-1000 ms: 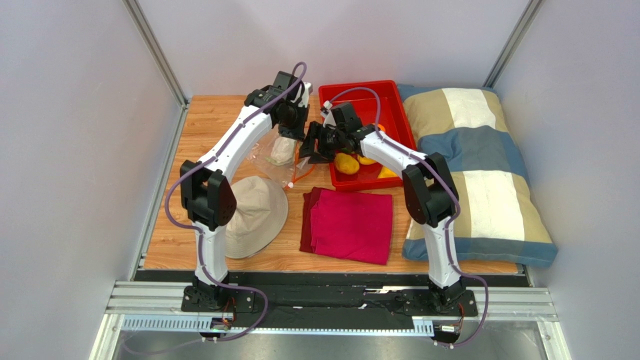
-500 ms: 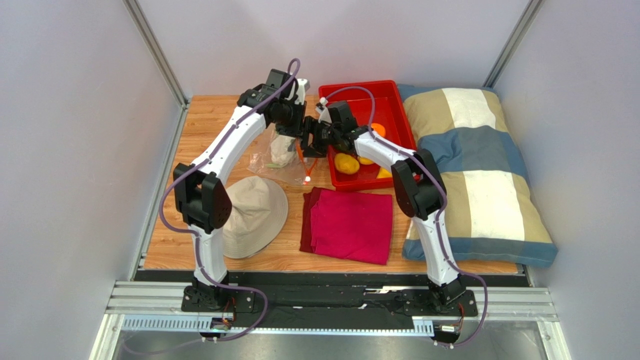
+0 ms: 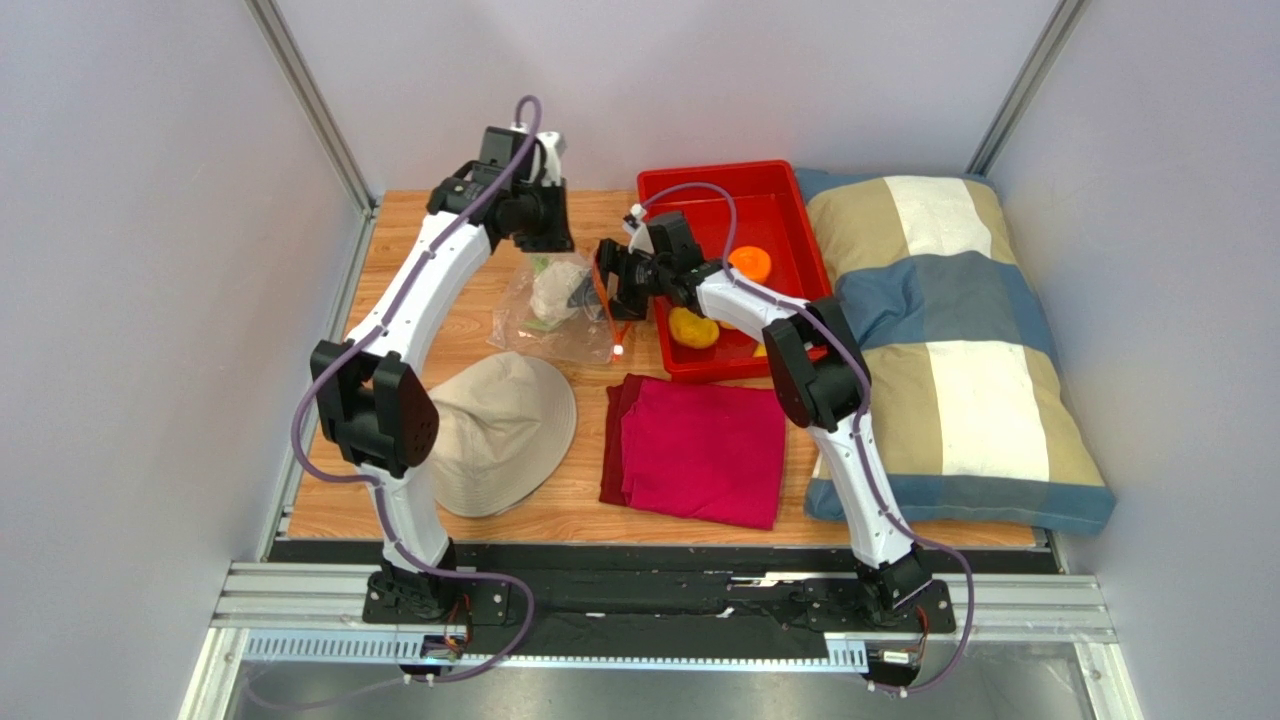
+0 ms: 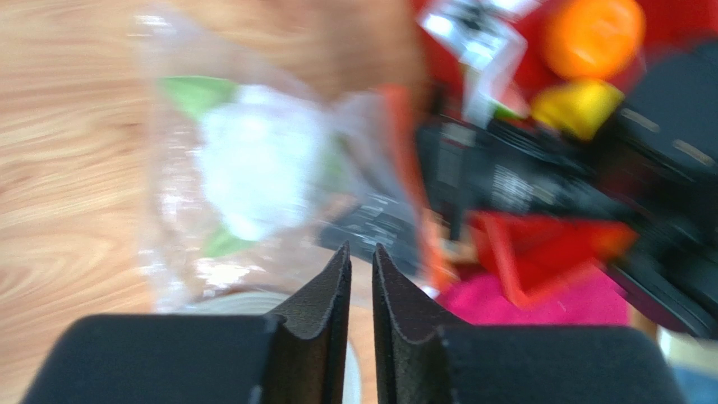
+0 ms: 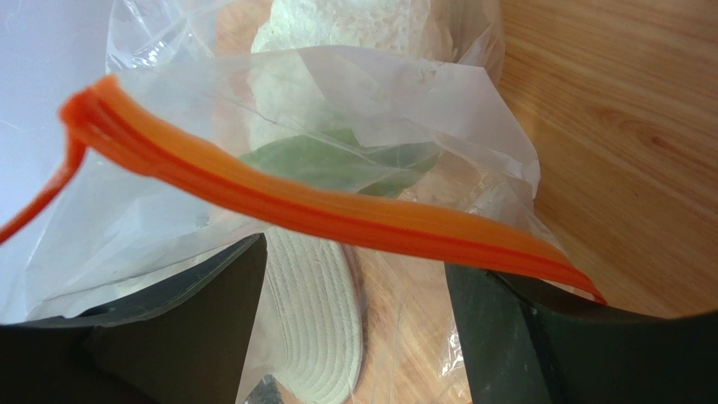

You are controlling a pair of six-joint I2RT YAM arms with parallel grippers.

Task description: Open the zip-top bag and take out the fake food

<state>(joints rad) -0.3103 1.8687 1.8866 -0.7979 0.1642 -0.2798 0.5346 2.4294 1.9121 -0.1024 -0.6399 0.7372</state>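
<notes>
The left claw (image 4: 361,252) is almost shut. Half a second ago it was shut beside the tray. Now its dark pads stand a sliver apart with nothing between them, and it has drawn back toward the far left corner of the desk (image 3: 436,255).

The right claw (image 5: 354,257) has widened over the same second. Its two fingers are well apart, and the zip strip (image 5: 337,215) runs across in front of both, unpinched as far as we can tell.

The zip-top bag (image 3: 559,308) has slumped onto the desk. It lies near the far edge, just left of the red tray (image 3: 781,188) and beyond the hat (image 3: 504,435).

The cauliflower (image 4: 253,160) sits inside the bag, so we judge the task unfinished. The orange (image 3: 751,263) and a yellow fruit (image 3: 693,327) are already in the tray. The mouth appears parted, and we expect one claw must hold the film while the other draws the piece out.

The bag is thin, clear, crinkly film that folds on itself and will not hold a shape. The strip is a stiffer orange ribbon that bows along the mouth. The cauliflower is a lumpy, matte white knob with a smooth green leaf (image 5: 337,160) pressed against the plastic. The wood-grain desk looks smooth, so the film is likely to slide.
</notes>
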